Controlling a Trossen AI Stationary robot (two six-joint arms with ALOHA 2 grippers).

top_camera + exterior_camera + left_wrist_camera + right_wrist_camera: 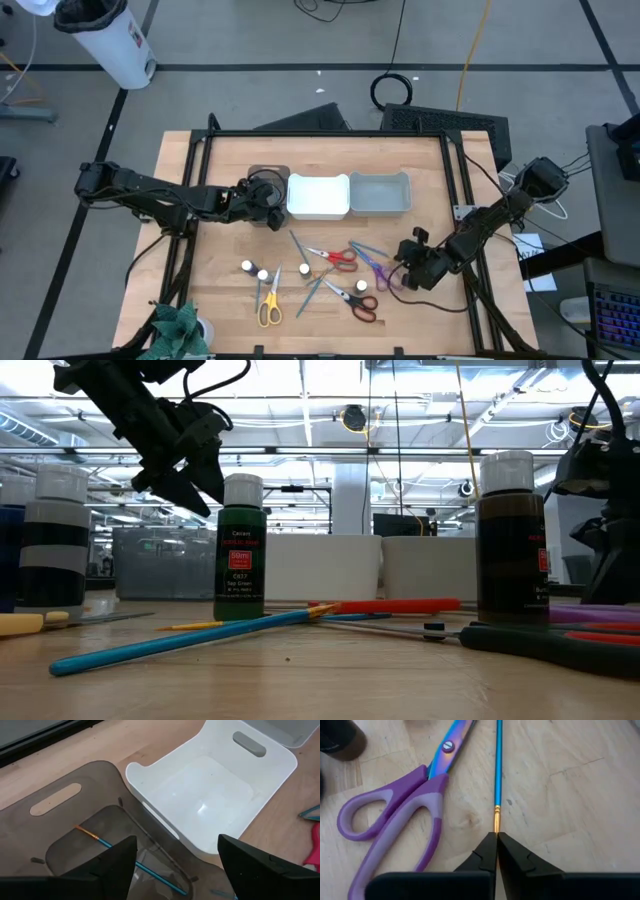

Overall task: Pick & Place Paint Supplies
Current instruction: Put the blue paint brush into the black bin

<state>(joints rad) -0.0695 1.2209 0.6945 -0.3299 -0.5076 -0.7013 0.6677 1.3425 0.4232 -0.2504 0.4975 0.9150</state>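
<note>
My right gripper point(496, 839) is down at the table near the right edge, shut on the end of a teal brush point(498, 770). Purple scissors point(395, 815) lie flat beside that brush. My left gripper point(177, 845) hangs open above the brown bin point(55, 820), holding nothing. In that bin lie a teal brush point(102, 841) and a thin grey brush point(145, 831). On the table are white-capped bottles point(247, 266) point(305, 268) point(361, 286), red scissors point(338, 257), yellow scissors point(268, 306), black scissors point(358, 302) and more brushes point(312, 290). My right gripper pinches the teal brush at its bristle end, just past the gold ferrule point(496, 822), between its two fingertips point(487, 851). The fingers slant down at it and lie in line with the brush. The rest of the brush lies flat on the table.
The white bin point(318, 196) and the grey bin point(380, 192) stand side by side right of the brown bin point(268, 178), along the table's far part. A green paper plant point(180, 328) sits at the near left corner. A dark bottle point(340, 740) stands close to the purple scissors.
</note>
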